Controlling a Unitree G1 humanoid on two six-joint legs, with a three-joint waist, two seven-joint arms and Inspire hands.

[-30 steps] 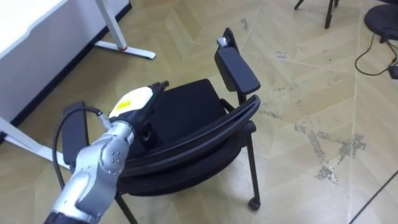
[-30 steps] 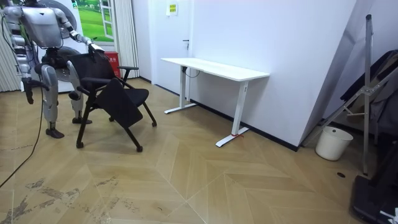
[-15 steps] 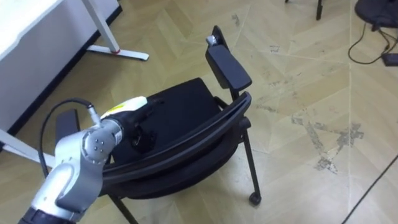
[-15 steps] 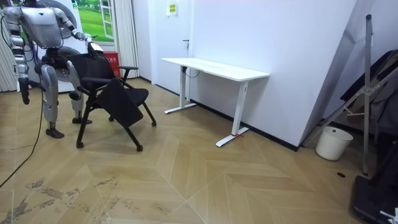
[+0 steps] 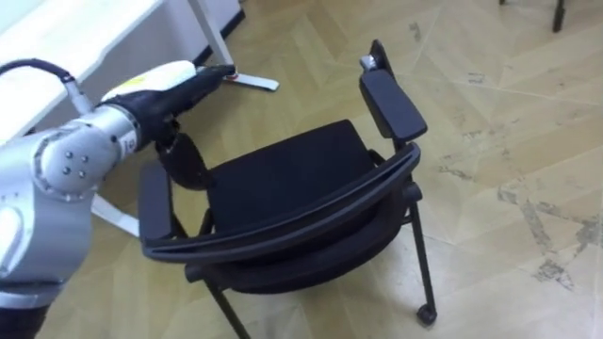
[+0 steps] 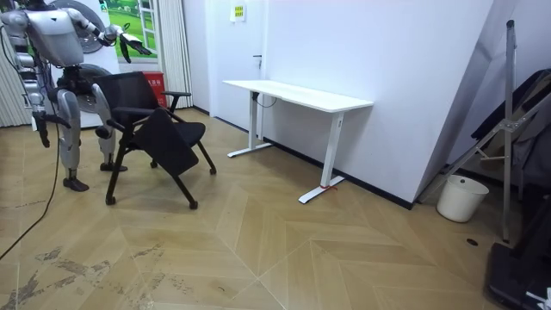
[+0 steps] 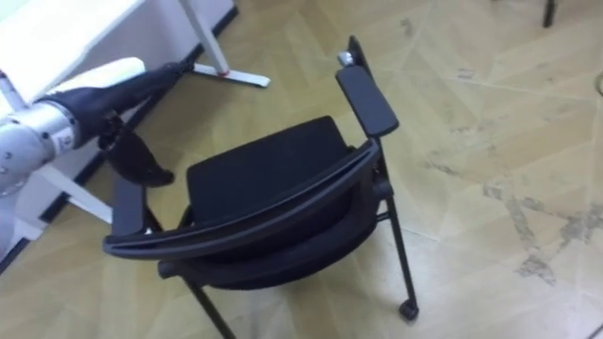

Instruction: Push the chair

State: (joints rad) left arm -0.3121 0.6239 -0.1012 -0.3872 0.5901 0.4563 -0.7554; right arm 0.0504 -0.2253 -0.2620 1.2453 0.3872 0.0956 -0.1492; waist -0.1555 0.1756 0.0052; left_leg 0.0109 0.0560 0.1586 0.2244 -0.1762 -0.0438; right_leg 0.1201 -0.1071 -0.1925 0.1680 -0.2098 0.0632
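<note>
A black chair with two armrests and castors stands on the wood floor right in front of me, its curved backrest nearest to me. My left hand hovers above the chair's left armrest, open with straight fingers and the thumb hanging down, clear of the chair. The same hand shows over the chair in the right eye view. In the room view I stand behind the chair, left hand raised, right hand low at my side.
A white desk stands to the left beyond the chair, one foot reaching toward it. The room view shows the desk against the wall, a white bin and a folded frame at the room view's right.
My left hand has lifted off the chair's back and seat and risen up and to the left. The chair stands where it was; the eye view shifted.
</note>
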